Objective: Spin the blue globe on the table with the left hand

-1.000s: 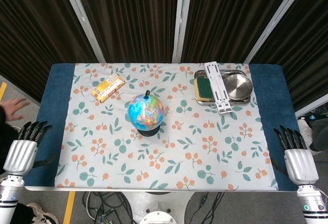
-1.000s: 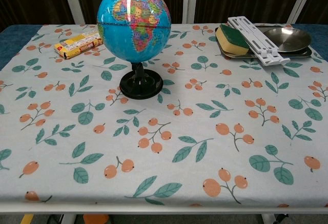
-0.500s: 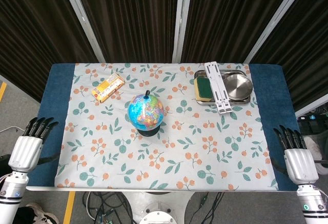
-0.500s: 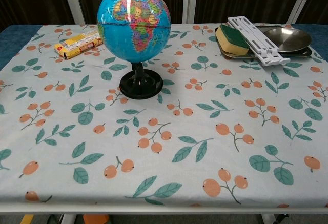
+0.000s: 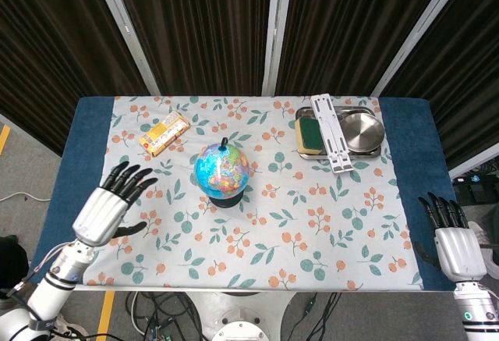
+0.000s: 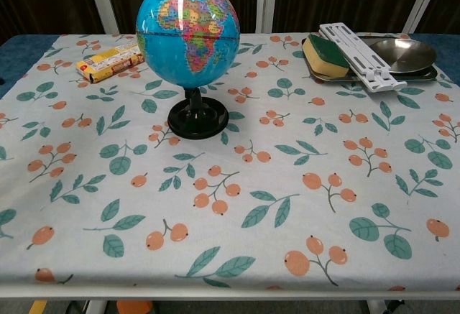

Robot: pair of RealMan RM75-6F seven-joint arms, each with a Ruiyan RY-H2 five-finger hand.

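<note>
The blue globe [image 5: 222,171] stands upright on its black base near the middle of the floral tablecloth; the chest view shows the globe [image 6: 187,29] large at the upper left. My left hand [image 5: 109,204] hovers over the cloth's left part, fingers spread and empty, well to the left of the globe. My right hand [image 5: 450,239] stays off the table's right front corner, fingers apart, holding nothing. Neither hand appears in the chest view.
An orange-yellow packet [image 5: 164,133] lies at the back left. At the back right a metal tray [image 5: 340,154] holds a green-yellow sponge [image 5: 310,135], a steel bowl [image 5: 364,132] and a white folding stand [image 5: 331,132].
My left hand has moved from beside the table's left edge inward over the cloth, toward the globe. The globe and right hand have not moved.
</note>
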